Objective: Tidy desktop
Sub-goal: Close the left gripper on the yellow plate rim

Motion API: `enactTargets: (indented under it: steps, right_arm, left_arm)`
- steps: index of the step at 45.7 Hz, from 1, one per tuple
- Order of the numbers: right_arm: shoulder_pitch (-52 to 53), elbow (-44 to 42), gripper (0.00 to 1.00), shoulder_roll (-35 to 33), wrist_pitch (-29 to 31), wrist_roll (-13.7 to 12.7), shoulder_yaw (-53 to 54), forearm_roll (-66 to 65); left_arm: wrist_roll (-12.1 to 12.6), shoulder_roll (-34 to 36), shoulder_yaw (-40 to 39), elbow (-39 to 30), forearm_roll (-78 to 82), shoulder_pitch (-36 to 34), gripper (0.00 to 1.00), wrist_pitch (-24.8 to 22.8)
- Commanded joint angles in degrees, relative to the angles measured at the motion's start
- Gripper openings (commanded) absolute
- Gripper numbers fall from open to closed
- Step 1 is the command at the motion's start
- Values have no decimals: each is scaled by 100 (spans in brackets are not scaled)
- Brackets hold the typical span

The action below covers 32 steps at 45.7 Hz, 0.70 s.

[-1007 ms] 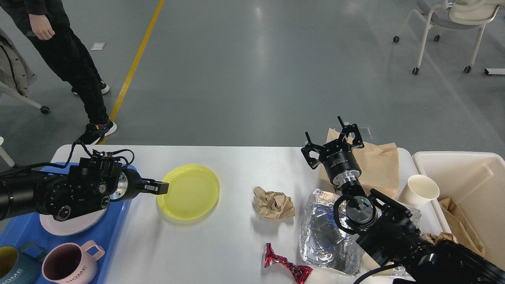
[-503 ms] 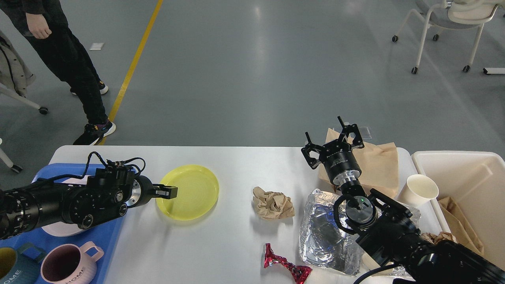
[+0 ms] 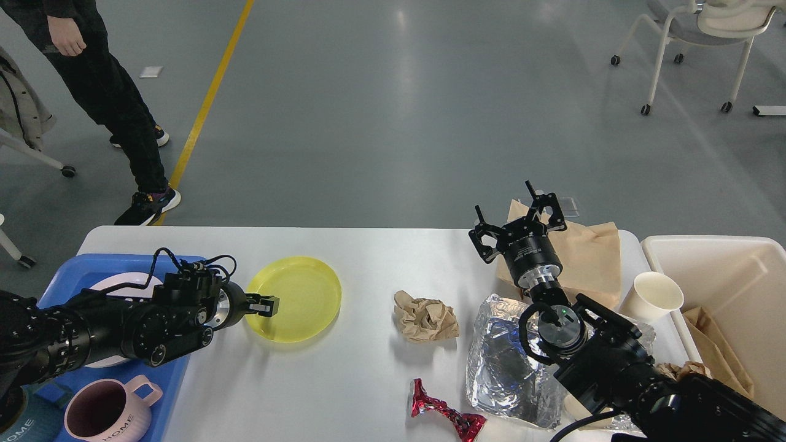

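We're at the yellow plate [image 3: 295,299] on the left half of the desktop [image 3: 368,380]: our left gripper [image 3: 265,304] sits at its left rim, grip unclear. Our right gripper [image 3: 517,224] hangs spread wide, holding nothing. Next, we'd judge: lift it to the blue tray [image 3: 80,273].

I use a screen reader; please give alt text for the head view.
Left gripper reaches the rim of a yellow plate on the white desktop; right gripper hangs open over a paper bag.
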Motion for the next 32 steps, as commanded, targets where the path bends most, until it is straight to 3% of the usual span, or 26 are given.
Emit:
enactTargets:
  steps: [1, 32]
  right_arm:
    - [0, 1, 100, 0, 0, 0, 0, 0]
    - [0, 1, 100, 0, 0, 0, 0, 0]
  left_arm:
    - [25, -9, 2, 107, 2, 5, 66, -1]
    - [175, -158, -51, 389, 37, 154, 51, 34]
